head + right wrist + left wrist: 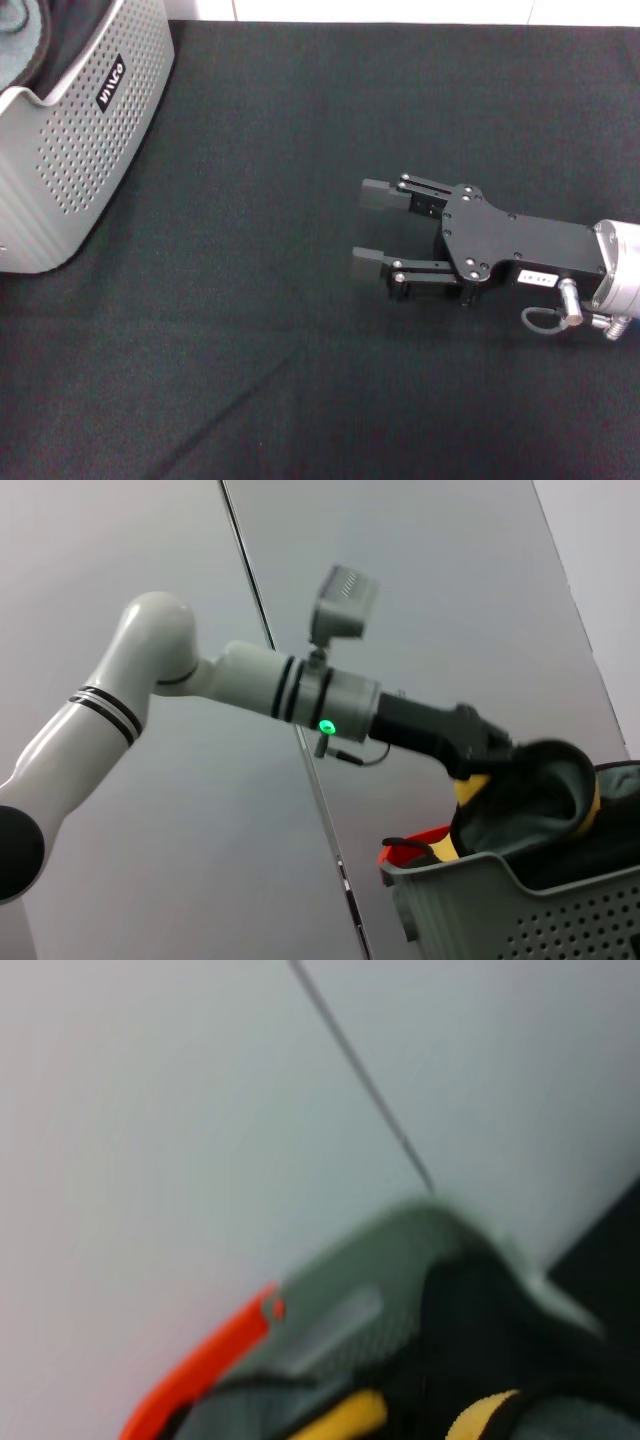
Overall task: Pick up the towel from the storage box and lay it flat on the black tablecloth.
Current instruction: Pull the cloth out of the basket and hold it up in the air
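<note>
Right gripper (366, 226): fingers spread apart, nothing between them. It hovers well above the black tablecloth (300, 380), fingertips pointing toward the robot's left, its arm reaching in level from the right edge of the head view.

Left gripper (470, 755): seen from the right wrist view, at the end of the white left arm (150, 670), which reaches out with its forearm angled down into the storage box. Its tip is buried in cloth, so I cannot tell whether the fingers are apart or closed.

Towel (545, 800): grey-green, bunched and raised above the rim inside the storage box (70, 150), around the left gripper's tip.

Storage box: light grey, perforated, at the far left of the tablecloth, well apart from the right gripper.
</note>
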Controlling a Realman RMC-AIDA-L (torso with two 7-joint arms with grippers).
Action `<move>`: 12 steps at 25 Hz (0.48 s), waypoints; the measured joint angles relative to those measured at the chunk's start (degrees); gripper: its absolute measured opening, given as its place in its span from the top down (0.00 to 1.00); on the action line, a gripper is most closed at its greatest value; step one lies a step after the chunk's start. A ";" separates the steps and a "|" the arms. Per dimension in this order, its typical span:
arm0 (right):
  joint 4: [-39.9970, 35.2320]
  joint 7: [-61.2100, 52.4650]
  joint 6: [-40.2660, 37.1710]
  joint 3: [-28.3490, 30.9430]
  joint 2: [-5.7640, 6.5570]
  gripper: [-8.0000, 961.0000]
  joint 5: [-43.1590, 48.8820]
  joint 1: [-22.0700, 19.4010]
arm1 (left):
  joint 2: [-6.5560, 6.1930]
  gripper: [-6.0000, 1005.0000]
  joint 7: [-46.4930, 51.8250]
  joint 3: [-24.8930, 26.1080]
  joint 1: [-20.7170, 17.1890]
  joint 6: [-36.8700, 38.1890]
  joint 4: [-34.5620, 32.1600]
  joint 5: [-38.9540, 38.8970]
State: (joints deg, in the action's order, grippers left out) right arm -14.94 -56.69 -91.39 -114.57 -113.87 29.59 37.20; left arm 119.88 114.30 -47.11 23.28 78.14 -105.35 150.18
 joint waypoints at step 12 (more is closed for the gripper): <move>-0.75 4.21 -0.44 6.76 -0.17 0.14 0.20 -0.02 | -0.60 0.97 4.26 0.46 -3.12 4.29 -10.29 -26.94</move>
State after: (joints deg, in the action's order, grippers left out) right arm -15.69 -52.48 -91.83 -107.82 -114.04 29.79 37.17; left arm 119.28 118.56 -46.65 20.16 82.43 -115.64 123.24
